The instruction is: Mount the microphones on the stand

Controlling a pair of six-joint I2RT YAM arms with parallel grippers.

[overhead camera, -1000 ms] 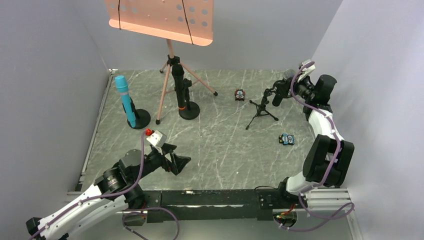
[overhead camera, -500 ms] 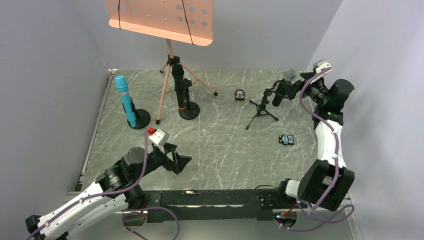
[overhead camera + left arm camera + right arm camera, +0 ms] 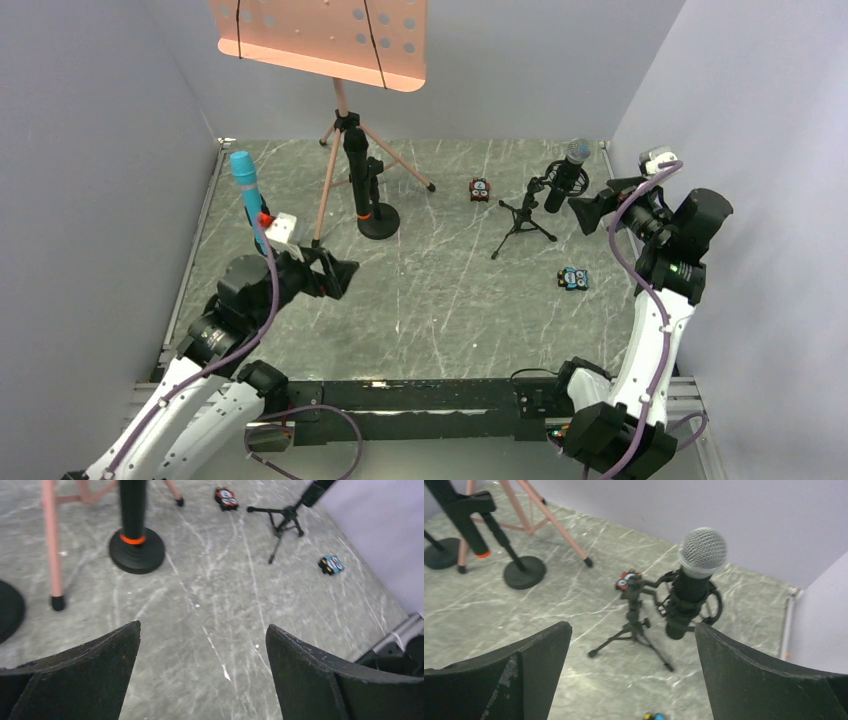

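Observation:
The silver-mesh microphone (image 3: 568, 170) (image 3: 695, 580) sits tilted in the clip of the small black tripod stand (image 3: 520, 215) (image 3: 634, 625). My right gripper (image 3: 592, 205) (image 3: 632, 626) hangs open just right of it, apart from it, holding nothing. The black microphone with the orange ring (image 3: 357, 180) (image 3: 133, 510) stands in a round-base stand (image 3: 379, 221). The cyan microphone (image 3: 245, 185) stands in its own holder at the left, its base hidden behind my left wrist. My left gripper (image 3: 338, 272) (image 3: 203, 626) is open above bare floor.
A pink music stand (image 3: 338, 130) on tripod legs rises at the back centre. A red toy block (image 3: 480, 189) (image 3: 226, 495) lies near the small tripod, a blue one (image 3: 572, 279) (image 3: 331, 564) nearer the front. Grey walls close in the left, back and right sides.
The right gripper opened off the silver-mesh microphone and drew back to the right, leaving it in the clip. The left arm lifted and swung back toward the cyan microphone.

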